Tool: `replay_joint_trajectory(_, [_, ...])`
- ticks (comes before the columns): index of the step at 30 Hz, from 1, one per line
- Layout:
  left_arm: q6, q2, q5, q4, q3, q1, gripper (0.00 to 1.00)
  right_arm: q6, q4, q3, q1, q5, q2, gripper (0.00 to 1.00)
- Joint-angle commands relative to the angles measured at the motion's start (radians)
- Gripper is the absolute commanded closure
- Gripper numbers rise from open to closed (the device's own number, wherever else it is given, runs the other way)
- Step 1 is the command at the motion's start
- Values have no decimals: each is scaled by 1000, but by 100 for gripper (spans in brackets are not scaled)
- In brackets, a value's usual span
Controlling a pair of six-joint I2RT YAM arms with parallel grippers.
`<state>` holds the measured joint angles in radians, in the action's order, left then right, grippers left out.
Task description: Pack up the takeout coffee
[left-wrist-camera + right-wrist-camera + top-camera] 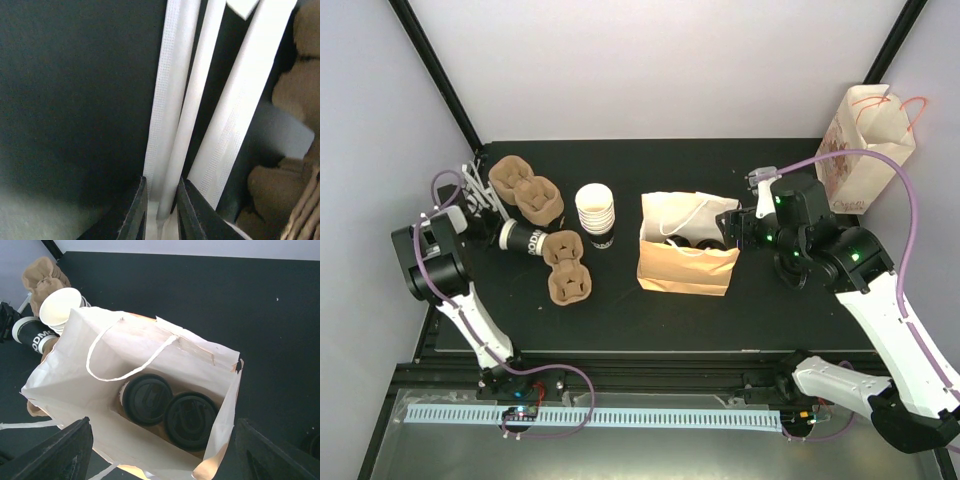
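My right hand [163, 421] hangs over the mouth of the paper bag [75, 385], its fingers [55, 455] spread wide on either side and gripping nothing that I can see. The bag stands upright and open near the middle of the black tabletop [770, 300]. Two takeout coffees sit upright in the bottom of it, touching each other, and only their black lids show: one lid [147, 399] on the left, the other lid [191, 417] just to its right.

My left hand [161, 200] is low at the far left edge of the tabletop. Its fingers are nearly together, pinching a white wrapped straw [187, 115], and more wrapped straws lie alongside.

A third cup [523, 240], without a lid, lies on its side between two brown pulp carriers [525, 188], with its dark band facing up. A stack of empty white cups [595, 212] stands upright between that cup and the bag. A patterned gift bag [865, 150] stands at the far right corner, well apart from the rest.
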<state>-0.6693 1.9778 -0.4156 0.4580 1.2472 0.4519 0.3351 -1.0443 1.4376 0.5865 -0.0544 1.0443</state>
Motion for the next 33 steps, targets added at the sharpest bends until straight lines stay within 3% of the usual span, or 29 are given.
replay_joint_trajectory(1, [-34,-79,-38,-72,-75,-41,80,-1,30,-14,-10,21,-4,20])
replay_joint_trajectory(8, [-39,-128,-27,-88,-112,-78,80,1,30,-13,-10,25,-4,20])
replay_joint_trajectory(17, [76,-77,186,129,153,-58,73,-4,18,-13,-9,18,-11,20])
replay_joint_trajectory(22, [131,-29,275,223,326,-33,54,-8,12,-7,-9,21,-3,20])
replay_joint_trajectory(27, [154,109,218,320,504,-8,51,-4,13,10,-10,35,19,20])
replay_joint_trajectory(33, [155,216,228,386,592,-8,37,4,8,40,-10,58,52,21])
